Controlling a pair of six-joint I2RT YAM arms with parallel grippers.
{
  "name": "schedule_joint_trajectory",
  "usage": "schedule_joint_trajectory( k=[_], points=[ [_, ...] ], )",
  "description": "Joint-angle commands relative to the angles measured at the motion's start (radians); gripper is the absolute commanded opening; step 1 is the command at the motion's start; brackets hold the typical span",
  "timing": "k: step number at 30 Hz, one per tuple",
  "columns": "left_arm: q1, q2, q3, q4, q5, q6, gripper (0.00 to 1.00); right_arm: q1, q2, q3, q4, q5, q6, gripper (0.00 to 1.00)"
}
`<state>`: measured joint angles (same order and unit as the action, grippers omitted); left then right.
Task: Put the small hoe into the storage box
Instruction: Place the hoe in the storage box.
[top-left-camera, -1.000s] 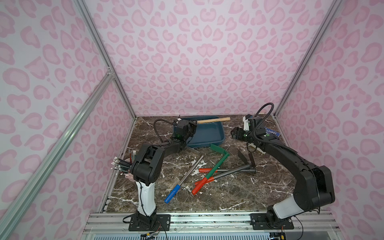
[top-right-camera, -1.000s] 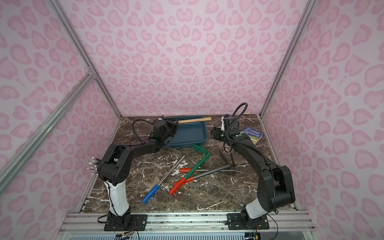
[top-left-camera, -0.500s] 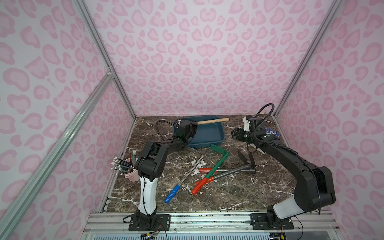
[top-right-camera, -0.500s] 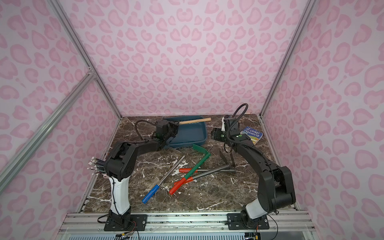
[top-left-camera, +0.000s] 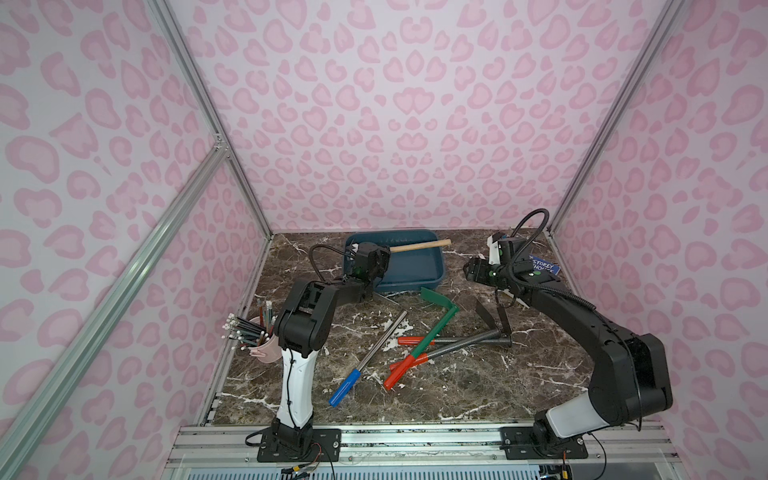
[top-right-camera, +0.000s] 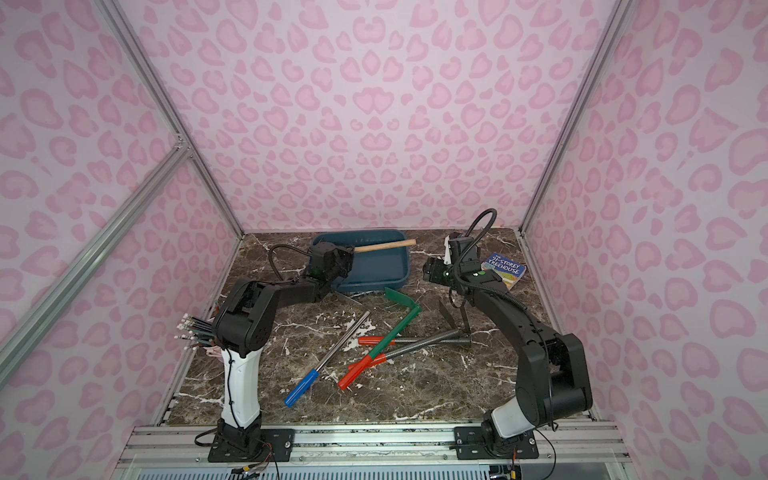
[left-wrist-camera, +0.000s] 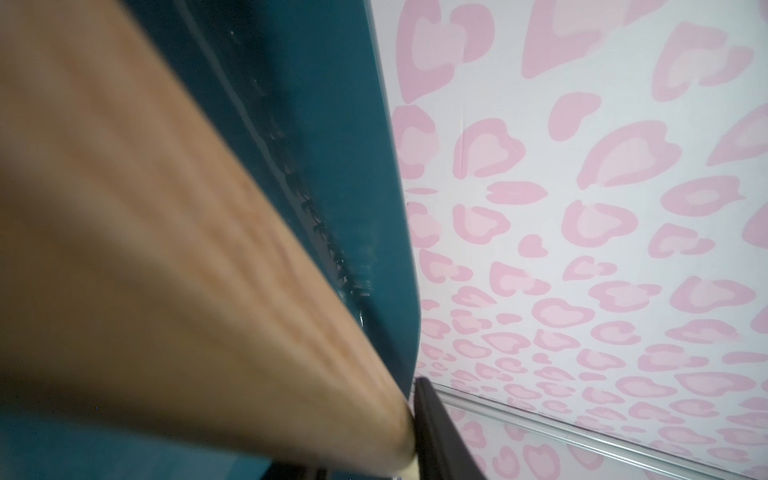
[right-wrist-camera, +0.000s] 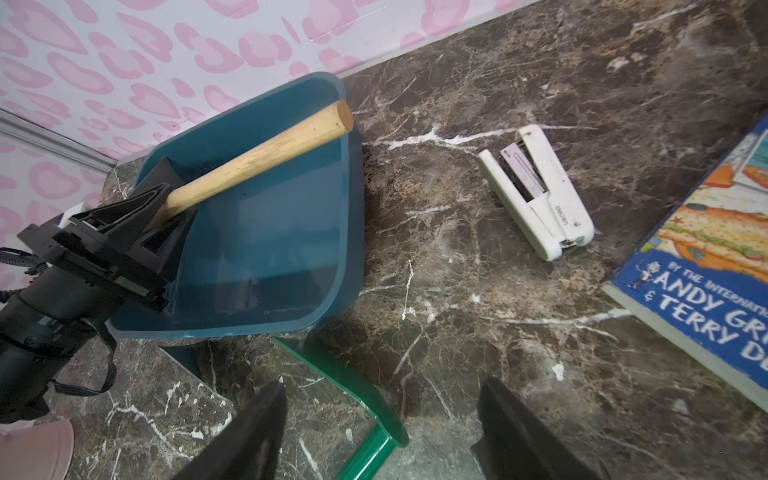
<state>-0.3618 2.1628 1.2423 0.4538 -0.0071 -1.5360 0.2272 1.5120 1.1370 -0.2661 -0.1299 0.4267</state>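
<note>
Clenched around the wooden handle of the small hoe (right-wrist-camera: 266, 153), the left pincer (right-wrist-camera: 172, 203) holds the tool low across the storage box (right-wrist-camera: 351, 187). The handle's free end reaches the box's far corner and pokes just past the rim there. Whether it rests on the rim cannot be told, and the hoe's head is hidden behind the pincer. The right pincer (right-wrist-camera: 382, 407) is released and grasps nothing, hanging above the tabletop (right-wrist-camera: 457, 291) just beside a green-bladed tool (right-wrist-camera: 353, 386).

The likely trouble is that overhang. If the left pincer lets go with the handle propped on the corner, the hoe may settle half out, or roll off the rolled rim onto the tabletop. Pressing it down could also tip or shove the shallow box, which looks light.

As for writing, the white stapler (right-wrist-camera: 536, 191) carries the brand "deli". The book (right-wrist-camera: 706, 257) shows "BY THE INTERNAT…", "ANDY GR…" and "& TERRY D…", cut by the frame edge. In a top view the book (top-right-camera: 505, 270) reads "-STOREY TREEHOUSE", with the number before it too small to make out.
</note>
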Motion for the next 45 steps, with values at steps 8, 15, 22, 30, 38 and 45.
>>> schedule_joint_trajectory(
  k=[8, 15, 22, 30, 38, 45],
  points=[
    [0.004, 0.006, -0.011, 0.058, -0.008, 0.010, 0.13, 0.000, -0.007, -0.012, 0.028, -0.015, -0.005, 0.77],
    [0.005, 0.011, -0.012, 0.045, -0.005, 0.008, 0.29, 0.000, -0.008, -0.012, 0.030, -0.024, -0.006, 0.77],
    [0.005, 0.026, -0.012, 0.049, 0.010, -0.005, 0.43, -0.001, -0.014, -0.015, 0.028, -0.024, -0.006, 0.77],
    [0.007, 0.009, -0.019, 0.033, -0.010, 0.011, 0.55, 0.000, -0.022, -0.018, 0.027, -0.030, -0.002, 0.77],
    [0.013, -0.014, -0.030, 0.033, 0.000, 0.035, 0.65, 0.001, -0.022, -0.012, 0.025, -0.036, -0.006, 0.78],
    [0.016, -0.054, -0.030, -0.021, 0.021, 0.091, 0.73, 0.012, -0.017, -0.006, 0.022, -0.036, -0.027, 0.78]
  ],
)
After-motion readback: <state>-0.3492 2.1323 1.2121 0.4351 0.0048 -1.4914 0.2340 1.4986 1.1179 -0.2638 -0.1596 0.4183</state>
